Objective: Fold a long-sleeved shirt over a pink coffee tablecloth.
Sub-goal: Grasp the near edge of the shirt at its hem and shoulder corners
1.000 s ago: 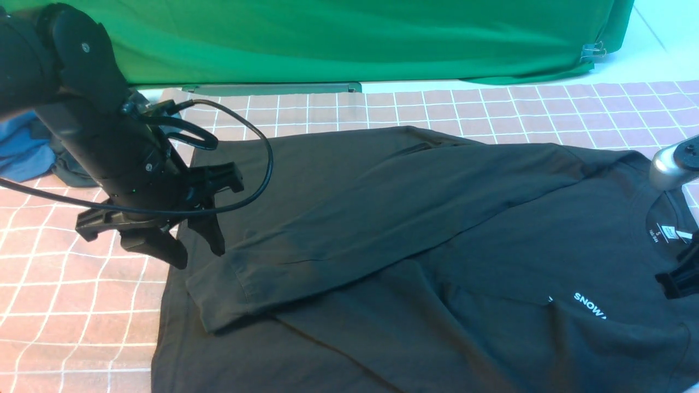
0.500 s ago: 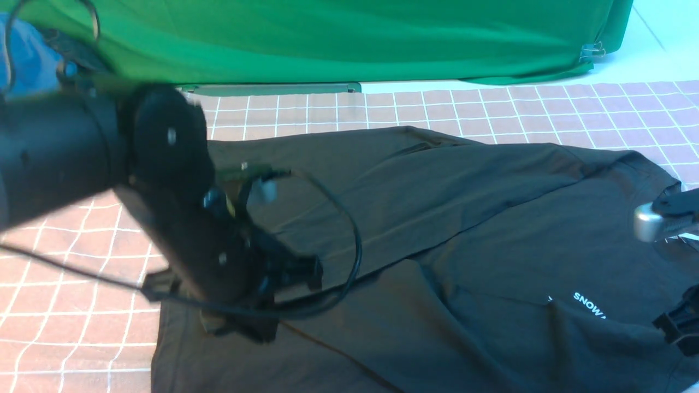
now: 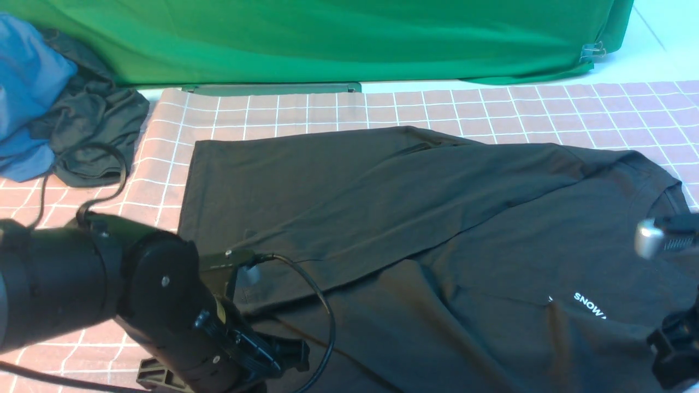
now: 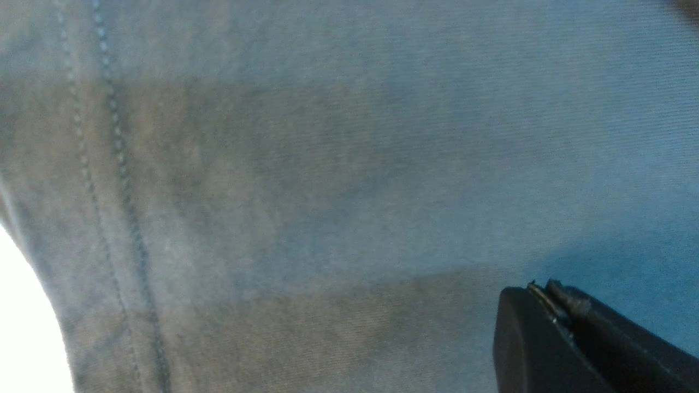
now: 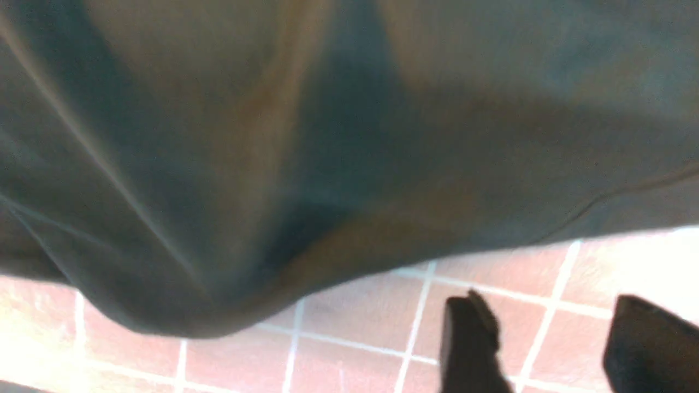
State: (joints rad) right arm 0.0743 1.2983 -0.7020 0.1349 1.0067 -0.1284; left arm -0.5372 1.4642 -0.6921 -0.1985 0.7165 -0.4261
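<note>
The black long-sleeved shirt (image 3: 437,229) lies flat on the pink coffee tablecloth (image 3: 382,106), one sleeve folded slantwise across its body and the white "SNOW" print (image 3: 590,305) near the right. My left arm (image 3: 164,311) hangs low over the shirt's near left corner. In the left wrist view my left gripper (image 4: 540,289) is shut with nothing between the jaws, close above the shirt fabric (image 4: 327,164) beside a stitched seam. My right gripper (image 5: 557,338) stands open over the pink grid (image 5: 355,322), just off the shirt's edge (image 5: 273,191).
A blue garment (image 3: 24,93) and a smaller dark grey garment (image 3: 93,125) lie bunched at the back left. The green backdrop cloth (image 3: 349,38) closes off the far side. My left arm's black cable (image 3: 322,311) loops over the shirt.
My left arm has swung from the shirt's far left edge down to its near left corner, and its jaws have shut. My right arm has dropped lower and its jaws have opened.
</note>
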